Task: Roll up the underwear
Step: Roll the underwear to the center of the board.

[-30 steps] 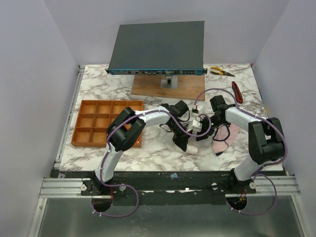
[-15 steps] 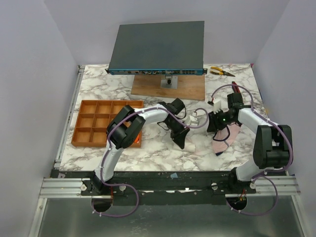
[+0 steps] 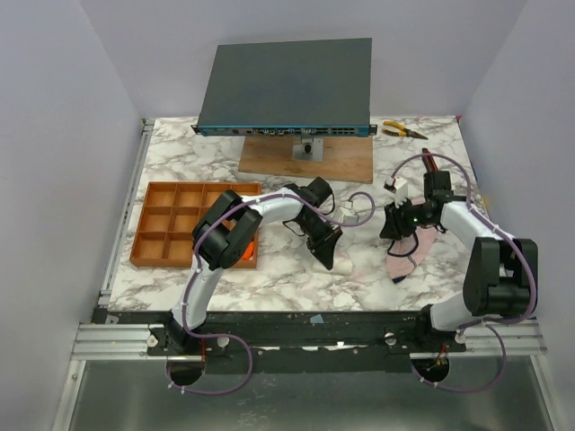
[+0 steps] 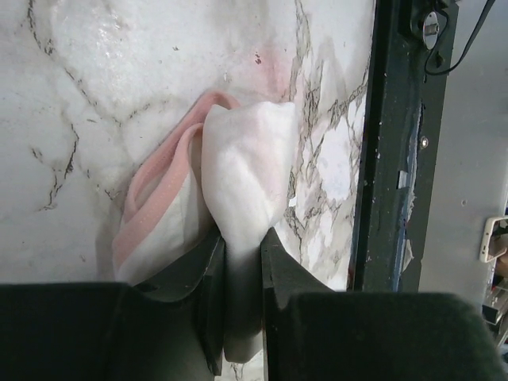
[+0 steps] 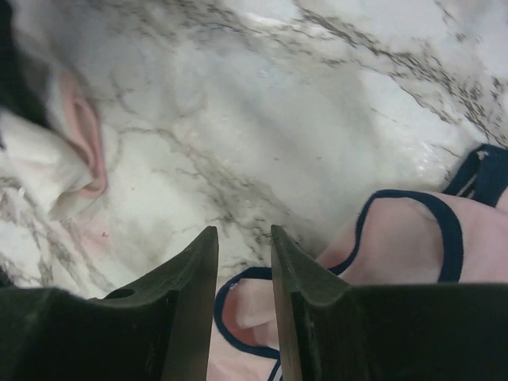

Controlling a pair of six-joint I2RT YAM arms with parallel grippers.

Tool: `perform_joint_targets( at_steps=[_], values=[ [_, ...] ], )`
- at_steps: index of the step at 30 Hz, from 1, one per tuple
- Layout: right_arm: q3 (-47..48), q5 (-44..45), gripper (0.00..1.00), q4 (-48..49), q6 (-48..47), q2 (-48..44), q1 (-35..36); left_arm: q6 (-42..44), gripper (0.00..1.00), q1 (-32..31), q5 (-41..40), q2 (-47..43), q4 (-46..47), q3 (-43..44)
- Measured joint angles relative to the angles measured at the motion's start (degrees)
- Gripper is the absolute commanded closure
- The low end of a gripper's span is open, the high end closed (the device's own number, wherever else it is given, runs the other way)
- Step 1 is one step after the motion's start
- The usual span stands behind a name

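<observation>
Cream underwear (image 4: 246, 171) gripped at the middle of a marble table (image 3: 269, 269)
Left gripper (image 4: 242, 250) pinches the bunched cream cloth between its jaws; right gripper (image 5: 242, 238), jaws narrowly apart and empty, hangs over pale pink underwear (image 5: 397, 238) with dark edging, lying toward the table's right side

no readable text (or labels)
</observation>
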Motion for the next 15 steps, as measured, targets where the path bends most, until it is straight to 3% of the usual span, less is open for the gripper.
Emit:
perform_joint_targets(
  at_steps=[9, 15],
  values=[
    [-9.09, -8.96, 0.49, -1.68, -12.50, -18.60, 1.62, -2.27, 1.00, 0.00, 1.55, 0.94, -0.76, 0.50],
    [-12.20, -9.31, 0.47, -2.27, -17.99, -21.49, 7.50, -3.04, 1.00, 0.24, 5.38, 3.28, -3.58, 1.92]
  ],
)
